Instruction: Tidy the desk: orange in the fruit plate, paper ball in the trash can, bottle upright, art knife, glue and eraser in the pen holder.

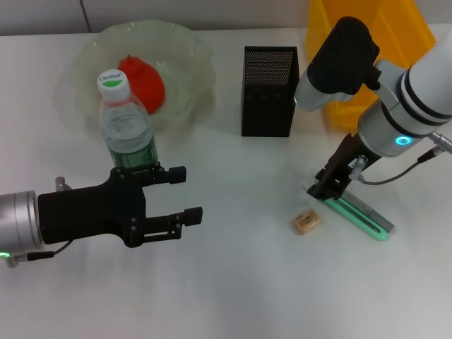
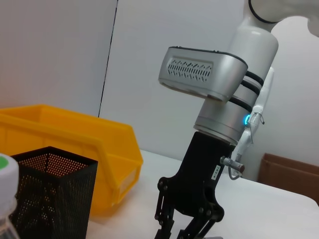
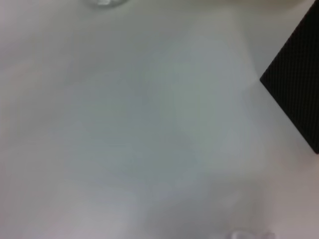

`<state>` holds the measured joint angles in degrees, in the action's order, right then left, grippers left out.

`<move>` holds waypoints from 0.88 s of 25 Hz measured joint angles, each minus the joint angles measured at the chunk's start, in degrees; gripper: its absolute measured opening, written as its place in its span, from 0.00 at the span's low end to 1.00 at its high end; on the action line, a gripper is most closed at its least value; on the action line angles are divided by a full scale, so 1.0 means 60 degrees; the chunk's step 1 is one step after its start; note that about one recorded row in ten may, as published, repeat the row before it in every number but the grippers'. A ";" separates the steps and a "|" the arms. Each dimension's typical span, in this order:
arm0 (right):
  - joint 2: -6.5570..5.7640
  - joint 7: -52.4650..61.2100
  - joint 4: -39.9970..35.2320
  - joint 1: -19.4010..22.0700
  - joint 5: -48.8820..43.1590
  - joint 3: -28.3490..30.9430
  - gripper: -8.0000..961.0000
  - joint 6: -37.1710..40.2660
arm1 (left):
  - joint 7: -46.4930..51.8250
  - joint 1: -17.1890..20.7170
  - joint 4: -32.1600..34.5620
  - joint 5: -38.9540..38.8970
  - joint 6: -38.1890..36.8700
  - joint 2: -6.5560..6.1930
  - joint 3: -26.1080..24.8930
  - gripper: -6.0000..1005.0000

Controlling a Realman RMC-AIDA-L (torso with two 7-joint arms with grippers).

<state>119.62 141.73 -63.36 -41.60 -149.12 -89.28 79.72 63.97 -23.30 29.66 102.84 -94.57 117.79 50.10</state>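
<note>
The bottle (image 1: 127,123) stands upright in front of the fruit plate (image 1: 183,53), which holds the orange (image 1: 143,81). My left gripper (image 1: 185,192) is open and empty, its body just in front of the bottle. My right gripper (image 1: 328,187) is down at the far end of the green-and-grey art knife (image 1: 360,215), which lies flat on the table. It also shows in the left wrist view (image 2: 182,231). The eraser (image 1: 306,222) lies left of the knife. The pen holder (image 1: 268,92) stands at the middle back, the trash can (image 1: 367,35) behind it to the right. Paper ball and glue are out of view.
The white table (image 1: 233,282) runs to the front edge. In the left wrist view the pen holder (image 2: 50,194) stands before the trash can (image 2: 75,134), with the bottle's cap (image 2: 5,174) at the edge. A brown box (image 2: 289,174) sits beyond the table.
</note>
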 joint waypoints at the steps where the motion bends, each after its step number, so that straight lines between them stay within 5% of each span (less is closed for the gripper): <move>1: 0.0000 0.0001 0.0075 -0.0017 0.0000 -0.0003 0.29 -0.0030 | 0.0002 -0.0002 0.0001 0.0000 0.0000 0.0006 -0.0001 0.75; 22: -0.0010 -0.0005 0.0424 -0.0100 -0.0029 -0.0350 0.30 -0.0434 | 0.0003 -0.0086 0.0007 -0.0002 0.0024 0.0028 0.0014 0.75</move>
<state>119.56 141.70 -60.82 -42.20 -149.29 -91.38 77.11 63.99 -23.82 29.71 102.82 -94.43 117.95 50.19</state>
